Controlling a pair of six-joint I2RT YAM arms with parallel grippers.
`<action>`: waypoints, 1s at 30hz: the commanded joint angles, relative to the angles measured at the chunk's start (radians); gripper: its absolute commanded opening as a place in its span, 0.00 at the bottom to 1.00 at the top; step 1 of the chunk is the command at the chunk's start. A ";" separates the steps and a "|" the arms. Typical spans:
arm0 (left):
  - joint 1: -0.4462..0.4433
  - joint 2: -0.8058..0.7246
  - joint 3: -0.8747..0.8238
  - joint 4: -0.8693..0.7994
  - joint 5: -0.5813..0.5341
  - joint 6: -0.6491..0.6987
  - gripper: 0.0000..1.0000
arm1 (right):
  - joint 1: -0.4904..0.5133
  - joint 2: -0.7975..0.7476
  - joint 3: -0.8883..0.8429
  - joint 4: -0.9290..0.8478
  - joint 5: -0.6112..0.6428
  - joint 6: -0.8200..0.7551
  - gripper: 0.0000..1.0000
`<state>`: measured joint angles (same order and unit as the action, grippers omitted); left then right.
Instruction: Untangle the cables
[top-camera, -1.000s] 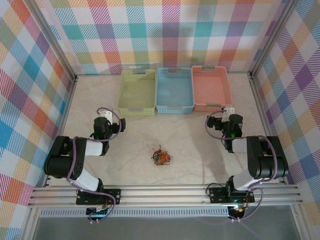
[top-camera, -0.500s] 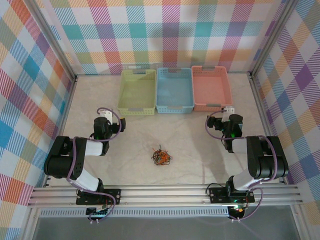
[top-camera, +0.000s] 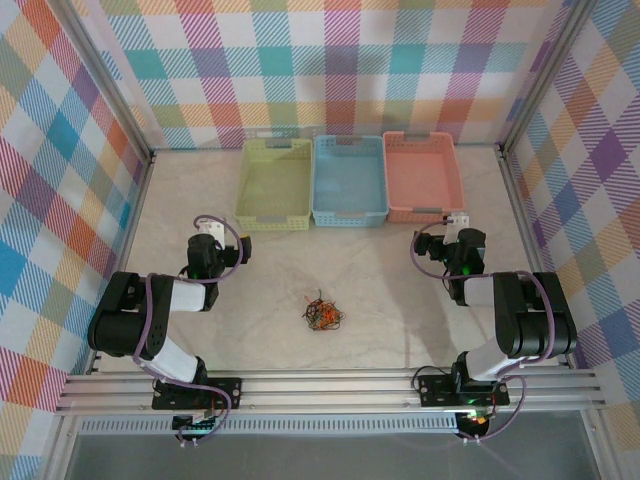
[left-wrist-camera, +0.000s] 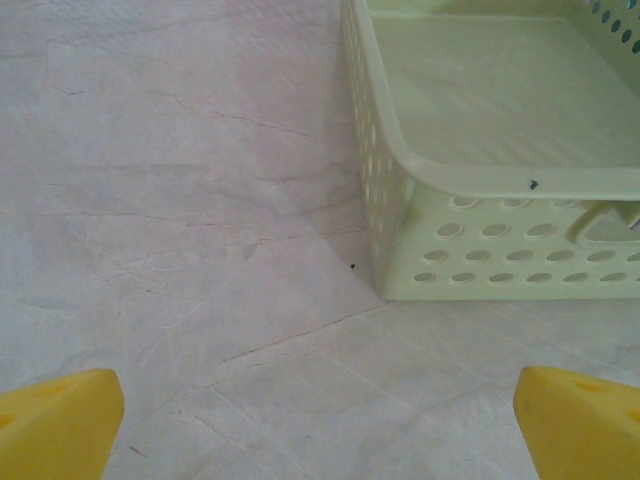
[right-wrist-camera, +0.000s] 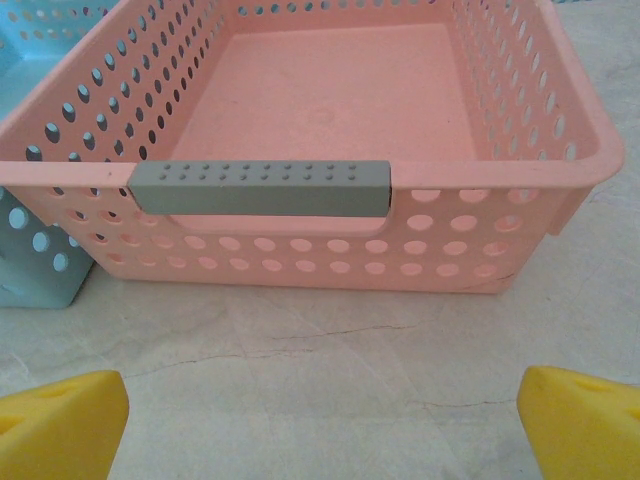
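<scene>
bare table (top-camera: 390, 290) all round the cables (top-camera: 322, 314), row of baskets (top-camera: 350, 216) well beyond

Matt yellow fingers (right-wrist-camera: 60, 412) of the right pincer (right-wrist-camera: 320, 420) face a perforated pink plastic basket (right-wrist-camera: 300, 245) with a dimpled grey grip (right-wrist-camera: 260, 187); ahead of the left pincer (left-wrist-camera: 320, 420), a smooth green plastic basket (left-wrist-camera: 480, 245) on a matt, stone-veined tabletop (left-wrist-camera: 180, 220).

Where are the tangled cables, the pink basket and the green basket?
tangled cables (top-camera: 322, 314), top view, middle of the clump.
pink basket (right-wrist-camera: 260, 187), right wrist view, grey handle pad.
green basket (left-wrist-camera: 500, 182), left wrist view, near rim.
</scene>
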<state>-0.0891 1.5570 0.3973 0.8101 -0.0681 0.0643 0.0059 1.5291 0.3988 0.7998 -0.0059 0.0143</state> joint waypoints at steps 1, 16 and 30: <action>0.019 0.006 0.025 -0.009 0.017 -0.019 1.00 | 0.001 0.005 0.014 0.026 -0.017 -0.007 1.00; -0.058 -0.290 0.174 -0.464 -0.179 -0.118 1.00 | 0.005 -0.264 0.077 -0.279 0.032 0.023 1.00; -0.055 -0.721 0.256 -0.856 0.156 -0.537 1.00 | 0.005 -0.696 0.123 -0.620 -0.317 0.390 0.90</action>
<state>-0.1425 0.8715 0.6834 0.0681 -0.0319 -0.3706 0.0063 0.8585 0.5251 0.2531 -0.1852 0.2733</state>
